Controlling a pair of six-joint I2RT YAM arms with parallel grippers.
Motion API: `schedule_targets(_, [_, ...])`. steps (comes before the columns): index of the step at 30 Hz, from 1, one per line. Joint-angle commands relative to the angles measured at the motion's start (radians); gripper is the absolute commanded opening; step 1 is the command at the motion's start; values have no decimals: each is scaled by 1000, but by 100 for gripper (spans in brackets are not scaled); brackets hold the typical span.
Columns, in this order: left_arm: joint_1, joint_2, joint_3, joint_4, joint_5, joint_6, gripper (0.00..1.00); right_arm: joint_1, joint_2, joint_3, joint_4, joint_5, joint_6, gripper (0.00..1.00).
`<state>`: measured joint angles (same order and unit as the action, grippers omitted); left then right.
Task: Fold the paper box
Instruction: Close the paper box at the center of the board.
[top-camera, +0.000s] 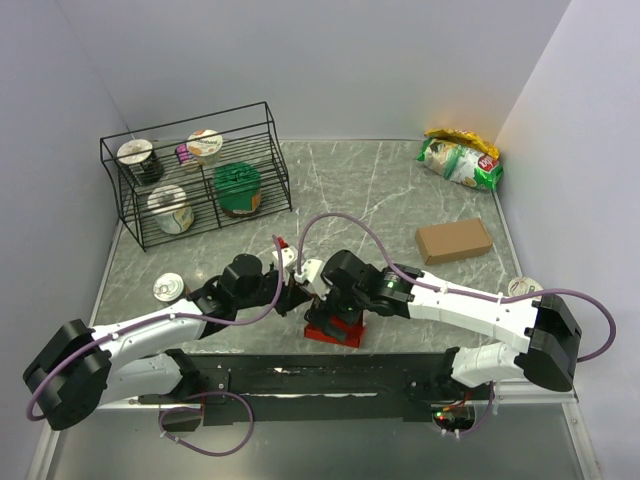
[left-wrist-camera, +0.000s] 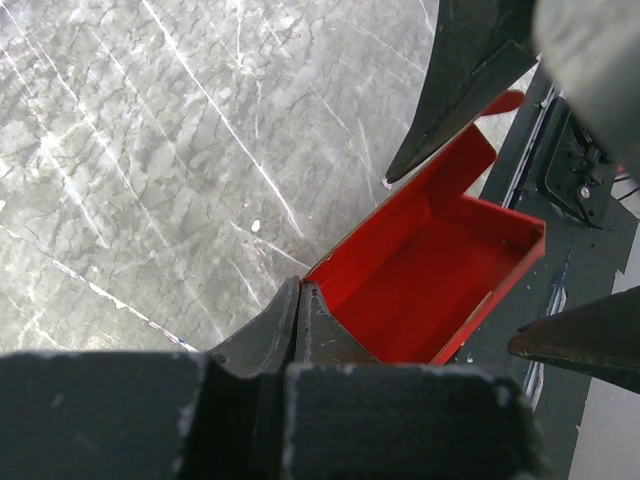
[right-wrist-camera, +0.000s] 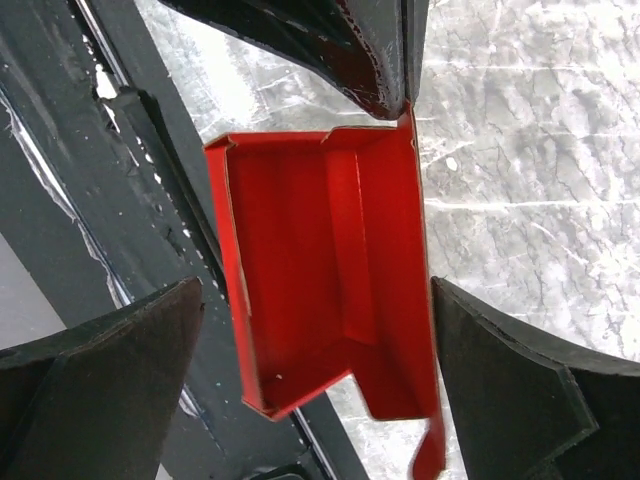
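Half-formed paper box (right-wrist-camera: 320, 270) at the near edge of the table (top-camera: 400, 190).
Left gripper (left-wrist-camera: 297, 300) pinched shut on one wall corner, apparently to anchor it; right gripper (right-wrist-camera: 315, 300) straddles it wide open, gripping nothing, likely ready for the next flap.

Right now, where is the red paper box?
In the top view the paper box sits at the near edge of the table, about centre. The left gripper pinches one corner, and the open right gripper straddles it.
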<state>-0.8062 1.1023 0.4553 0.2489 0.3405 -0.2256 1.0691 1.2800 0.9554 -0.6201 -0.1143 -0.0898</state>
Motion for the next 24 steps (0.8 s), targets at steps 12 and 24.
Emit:
schedule_targets(12, [-10,-90,-29,85,-320,187,1,-61,-111,29,164,404,156,100])
schedule_targets(24, [-62,-36,-52,167,-390,278,1,-208,-130,-15,396,289,294,80])
